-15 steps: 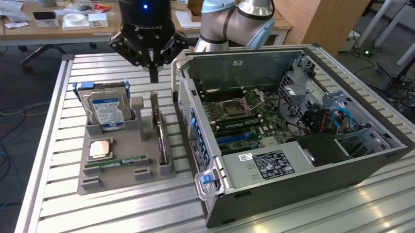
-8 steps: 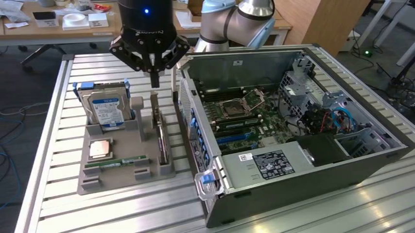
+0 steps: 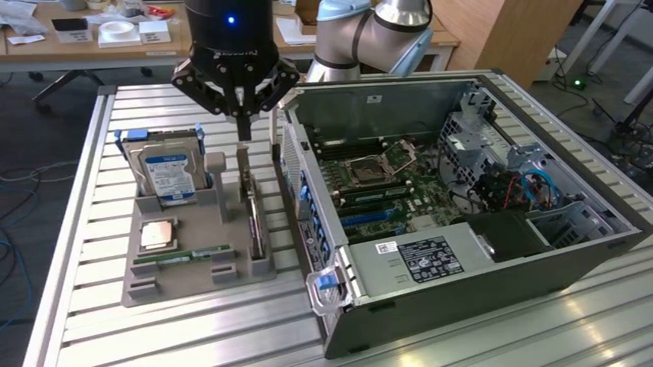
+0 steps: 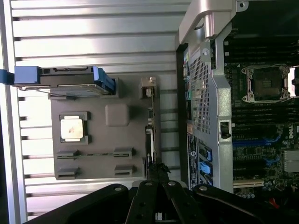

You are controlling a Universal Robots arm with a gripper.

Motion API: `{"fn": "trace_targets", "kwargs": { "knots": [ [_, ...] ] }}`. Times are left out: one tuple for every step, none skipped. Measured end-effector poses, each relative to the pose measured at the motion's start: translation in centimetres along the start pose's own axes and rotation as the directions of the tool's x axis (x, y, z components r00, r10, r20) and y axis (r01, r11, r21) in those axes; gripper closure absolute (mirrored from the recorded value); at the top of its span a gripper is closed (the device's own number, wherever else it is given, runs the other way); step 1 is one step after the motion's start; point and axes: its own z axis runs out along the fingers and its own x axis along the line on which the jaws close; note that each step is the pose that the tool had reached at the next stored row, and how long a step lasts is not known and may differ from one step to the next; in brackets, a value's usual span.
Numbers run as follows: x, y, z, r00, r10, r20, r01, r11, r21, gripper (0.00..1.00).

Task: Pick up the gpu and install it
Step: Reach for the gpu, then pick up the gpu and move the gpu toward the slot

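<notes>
The gpu [image 3: 249, 205] stands on edge in a slot along the right side of a grey holder [image 3: 194, 229], with its tan metal bracket [image 4: 148, 87] at the far end. From the wrist, the gpu [image 4: 149, 140] is a thin dark strip. My gripper [image 3: 245, 131] hangs just above the card's far end. Its black fingers [image 4: 148, 186] have closed to a point, and I see nothing held between them. To the exterior view's right the open computer case [image 3: 459, 191] lies with its motherboard [image 3: 383, 183] and blue slots exposed.
The holder also carries a blue-labelled hard drive [image 3: 168, 172], a square processor [image 3: 155, 235] and a green memory stick [image 3: 183, 254]. The case's metal side wall [image 4: 208, 93] runs close beside the holder. All of it rests on a slatted aluminium table [image 3: 153, 329].
</notes>
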Motion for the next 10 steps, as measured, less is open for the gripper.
{"fn": "trace_targets", "kwargs": {
  "knots": [
    [0.01,-0.02,0.0,1.0,0.0,0.0001,0.0,1.0,-0.0001,0.89],
    [0.01,-0.02,0.0,1.0,0.0,0.0001,0.0,1.0,0.0,0.89],
    [0.01,-0.02,0.0,1.0,0.0,0.0001,0.0,1.0,-0.0001,0.89],
    [0.0,-0.02,0.0,1.0,0.0,0.0,0.0,1.0,-0.0001,0.89],
    [0.0,-0.02,0.0,1.0,0.0,0.0001,0.0,1.0,-0.0001,0.89],
    [0.0,-0.02,0.0,1.0,0.0,0.0,0.0,1.0,0.0,0.89],
    [0.0,-0.02,0.0,1.0,0.0,0.0,0.0,1.0,0.0,0.89],
    [0.0,-0.02,0.0,1.0,0.0,0.0,0.0,1.0,-0.0001,0.89],
    [0.0,-0.02,0.0,1.0,0.0,0.0,0.0,1.0,-0.0001,0.89],
    [0.0,-0.02,0.0,1.0,0.0,0.0,0.0,1.0,0.0,0.89]
  ]
}}
